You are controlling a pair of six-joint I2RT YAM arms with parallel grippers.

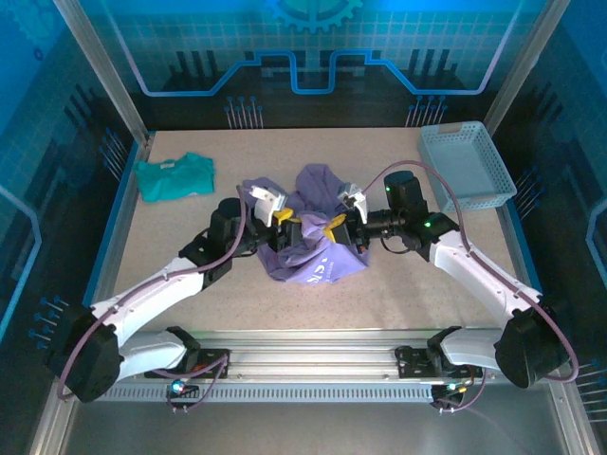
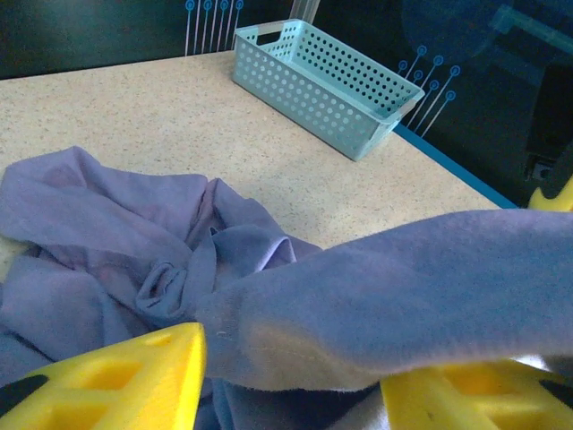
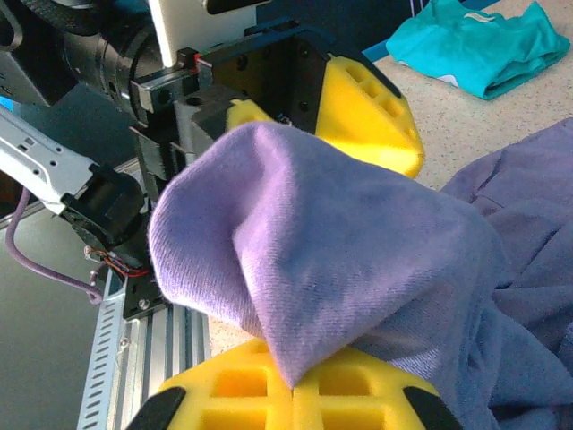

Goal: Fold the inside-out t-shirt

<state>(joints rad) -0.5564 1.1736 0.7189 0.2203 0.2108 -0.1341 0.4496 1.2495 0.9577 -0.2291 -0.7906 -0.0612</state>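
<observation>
The inside-out t-shirt [image 1: 318, 242] is a crumpled lavender heap in the middle of the table. My right gripper [image 1: 334, 227] is shut on a fold of it. In the right wrist view the cloth [image 3: 340, 260] comes out in a peak from between the closed yellow fingers [image 3: 224, 390]. My left gripper [image 1: 285, 223] faces it from the left and is open. A loose band of the shirt [image 2: 385, 287] runs across the gap between its two yellow fingers [image 2: 116, 381], which stand apart. The rest of the shirt [image 2: 98, 233] lies bunched on the table beyond.
A folded teal shirt [image 1: 175, 177] lies at the back left. A light blue perforated basket [image 1: 467, 166] stands at the back right. The two grippers are close together over the heap, and the left gripper's body [image 3: 233, 81] is right in front of the right wrist camera.
</observation>
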